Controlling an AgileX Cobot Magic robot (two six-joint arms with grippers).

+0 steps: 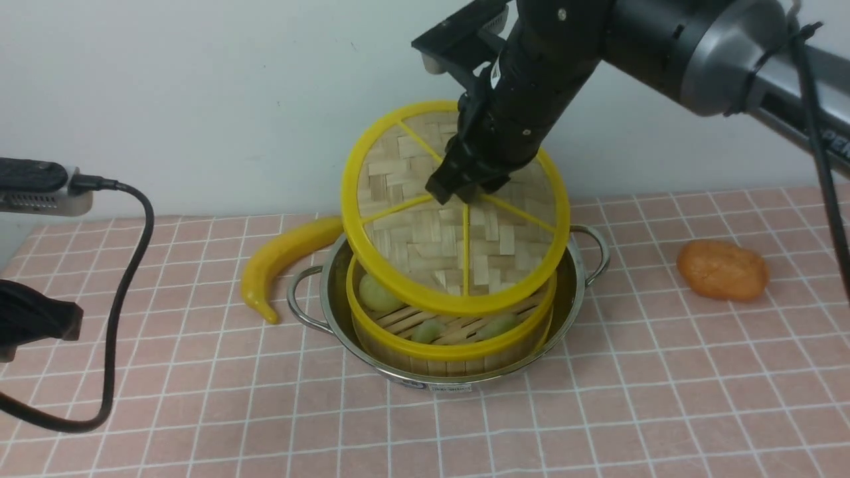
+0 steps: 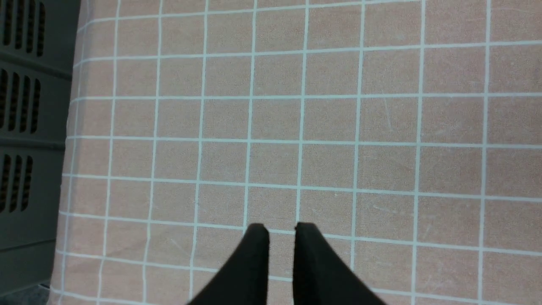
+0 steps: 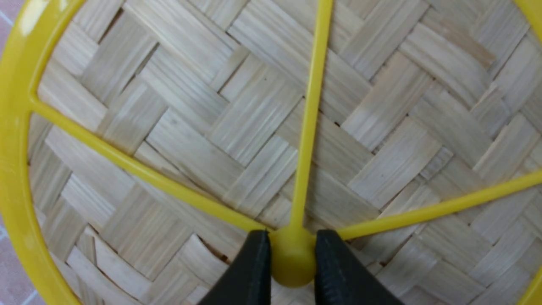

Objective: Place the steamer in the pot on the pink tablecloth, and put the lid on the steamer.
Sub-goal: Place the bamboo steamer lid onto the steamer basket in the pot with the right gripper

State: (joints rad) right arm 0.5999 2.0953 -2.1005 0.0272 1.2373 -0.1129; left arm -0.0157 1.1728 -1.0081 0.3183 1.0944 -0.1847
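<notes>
This is a robot test bench dressed up as a kitchen rather than a working one. The cooking gear is here: a steel pot (image 1: 332,282) and a bamboo steamer (image 1: 451,348) inside it, on a counter (image 1: 199,411) under a pink grid cloth (image 1: 664,372), and a woven lid held above them by a gripper. The food looks like toys: a glossy, plastic-looking banana (image 1: 285,255) and an orange lump (image 1: 722,270) lie bare on the cloth. Behind is a plain white wall (image 1: 199,99). A black-and-grey robot arm (image 1: 697,46) reaches in from the right. A thick black cable (image 1: 126,265) loops down from a plugged-in device (image 1: 33,189) on the left. A grey slotted panel (image 2: 25,127) stands at the counter's edge.
</notes>
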